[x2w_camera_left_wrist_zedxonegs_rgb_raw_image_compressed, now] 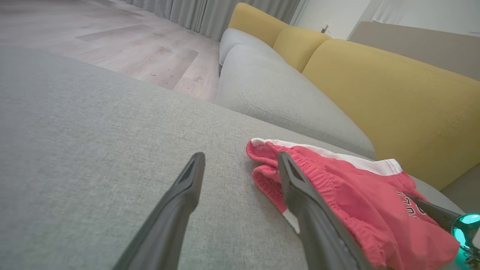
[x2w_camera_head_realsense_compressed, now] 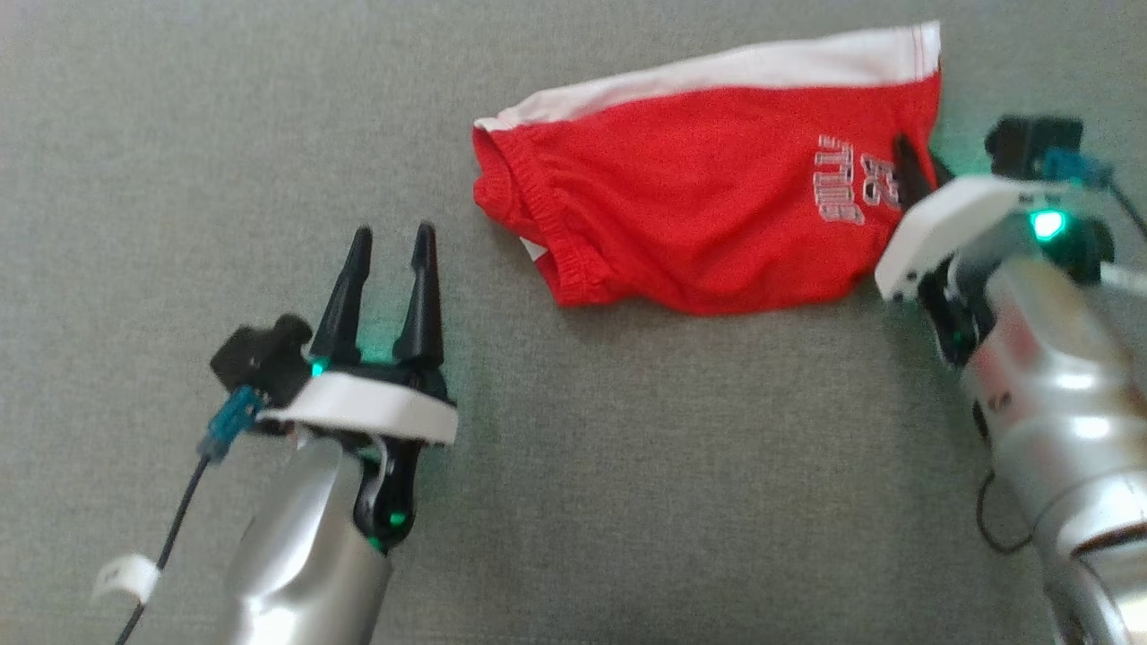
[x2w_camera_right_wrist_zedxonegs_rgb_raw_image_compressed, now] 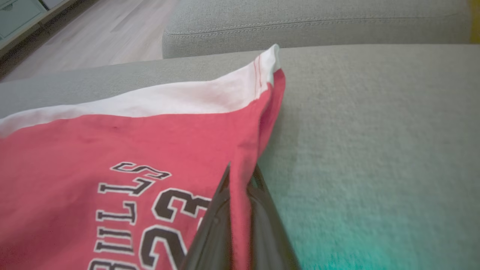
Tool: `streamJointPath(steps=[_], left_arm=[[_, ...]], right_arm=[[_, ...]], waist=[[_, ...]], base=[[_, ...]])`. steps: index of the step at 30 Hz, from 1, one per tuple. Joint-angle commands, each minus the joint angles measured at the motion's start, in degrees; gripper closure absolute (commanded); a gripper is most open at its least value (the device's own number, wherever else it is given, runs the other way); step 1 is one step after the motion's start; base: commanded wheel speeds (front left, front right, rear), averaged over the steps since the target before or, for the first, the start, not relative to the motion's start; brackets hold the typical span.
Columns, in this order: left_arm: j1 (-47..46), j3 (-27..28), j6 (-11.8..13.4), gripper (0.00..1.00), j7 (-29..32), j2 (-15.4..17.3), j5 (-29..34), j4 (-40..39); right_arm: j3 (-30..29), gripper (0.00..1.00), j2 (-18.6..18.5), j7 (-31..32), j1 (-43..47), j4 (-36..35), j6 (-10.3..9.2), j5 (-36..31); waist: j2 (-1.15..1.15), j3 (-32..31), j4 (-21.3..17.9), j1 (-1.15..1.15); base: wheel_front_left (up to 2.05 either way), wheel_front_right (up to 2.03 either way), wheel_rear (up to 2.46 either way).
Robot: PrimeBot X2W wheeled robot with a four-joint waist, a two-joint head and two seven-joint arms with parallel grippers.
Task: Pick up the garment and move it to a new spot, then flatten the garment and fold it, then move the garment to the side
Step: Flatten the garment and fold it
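Observation:
The garment is a pair of red shorts with a white side band and "BULLS 23" lettering, lying rumpled on the grey cushion. My right gripper is at its right hem, shut on the red cloth; in the right wrist view the fabric edge runs between the two closed fingers. My left gripper stands open on the cushion, left of the elastic waistband, touching nothing. The garment lies just right of the left gripper's right finger.
A second grey seat cushion and yellow back cushions lie beyond the garment. The wooden floor drops off past the cushion's far edge. Bare grey cushion spreads left of and in front of the shorts.

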Motion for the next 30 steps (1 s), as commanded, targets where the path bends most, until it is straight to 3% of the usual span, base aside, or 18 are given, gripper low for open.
streamJointPath(steps=[1,9,16,24,30], left_arm=[[1.53,2.74,0.10,0.00,-0.29,0.89,1.45,-1.07],[9.33,4.78,0.10,0.00,-0.29,0.89,3.77,-1.21],[15.04,4.61,0.10,0.00,-0.29,0.89,4.00,-2.12],[16.78,3.28,0.10,0.00,-0.29,0.89,3.57,-2.76],[16.88,1.97,0.10,0.00,-0.29,0.89,2.54,-2.40]], right_arm=[[0.58,1.00,0.68,-1.42,3.01,-0.42,-0.04,1.81],[0.86,1.00,1.69,-3.98,10.29,-0.81,-0.04,8.73],[1.67,1.00,0.13,-4.80,15.11,-0.25,-0.04,12.05],[2.49,1.00,-1.28,-7.80,13.12,-1.02,-0.04,11.23],[5.75,1.00,1.97,-8.81,8.35,-5.99,-0.04,10.21]], waist=[[0.00,-3.06,-0.67,0.00],[0.00,-11.03,-2.51,0.00],[0.00,-14.54,-1.80,0.00],[0.00,-14.66,-0.30,0.00],[0.00,-14.13,2.36,0.00]], base=[[0.00,0.00,0.00],[0.00,0.00,0.00],[0.00,0.00,0.00],[0.00,0.00,0.00],[0.00,0.00,0.00]])
